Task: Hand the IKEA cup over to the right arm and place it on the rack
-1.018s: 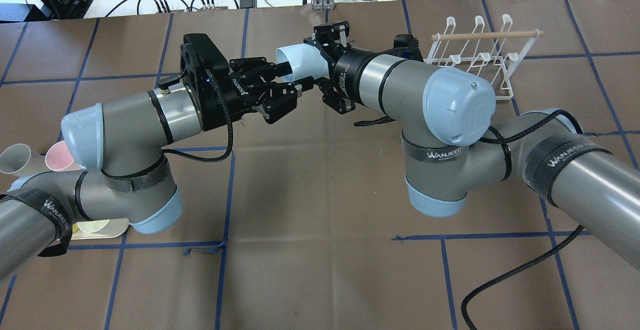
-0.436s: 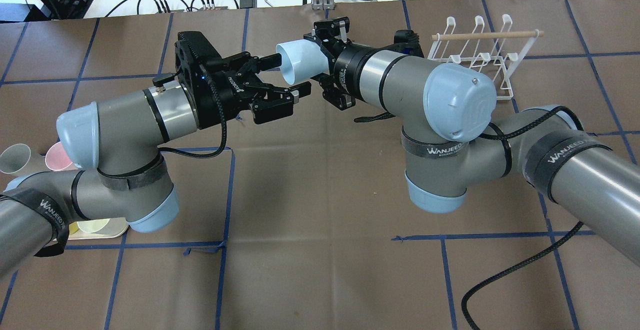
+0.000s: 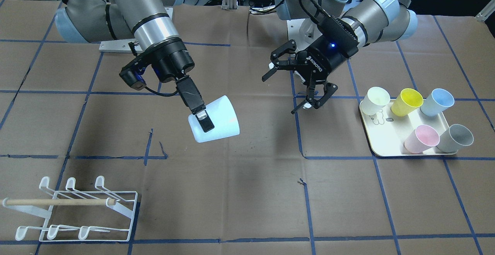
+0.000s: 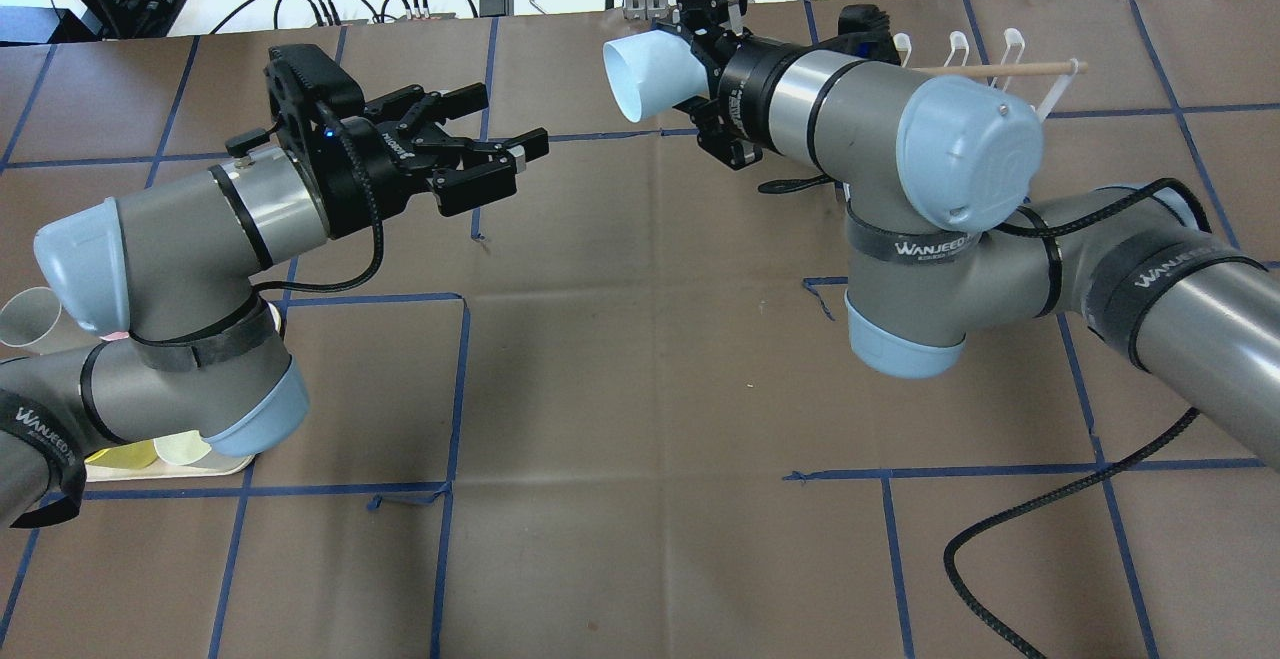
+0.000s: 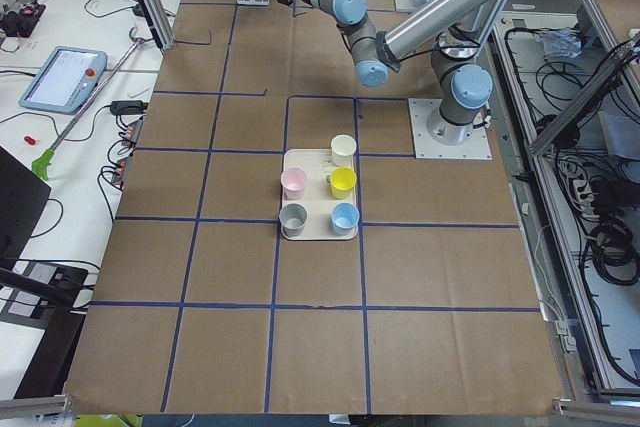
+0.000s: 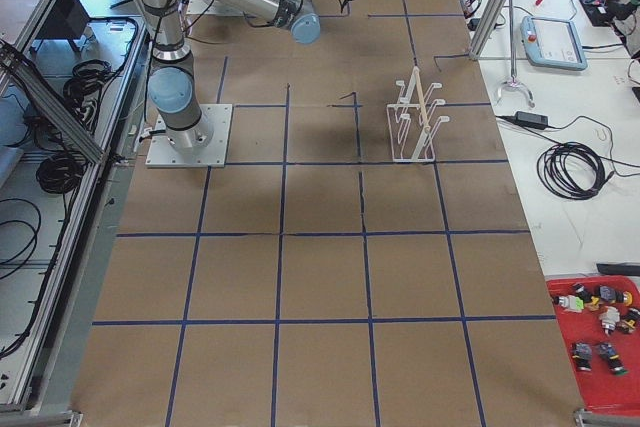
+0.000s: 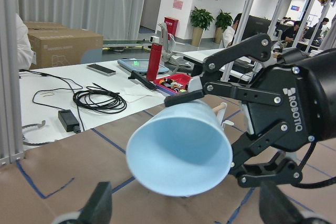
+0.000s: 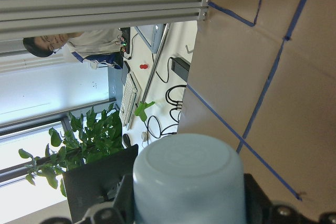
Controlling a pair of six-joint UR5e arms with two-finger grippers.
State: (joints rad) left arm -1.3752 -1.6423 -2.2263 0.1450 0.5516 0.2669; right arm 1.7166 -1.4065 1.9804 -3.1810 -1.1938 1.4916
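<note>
Seen from across the brown paper-covered desk (image 3: pixel 247 201), the right arm's black two-finger tool (image 3: pixel 207 125) grips a pale blue plastic cup (image 3: pixel 221 120) near its base, holding it tilted above the surface. The left arm's tool (image 3: pixel 278 96) hangs spread wide and empty, well apart to the right. A low white wire rack (image 3: pixel 73 208) with a wooden dowel stands near left. From overhead, the cup's mouth faces the left tool. The right wrist camera shows the cup's flat bottom.
</note>
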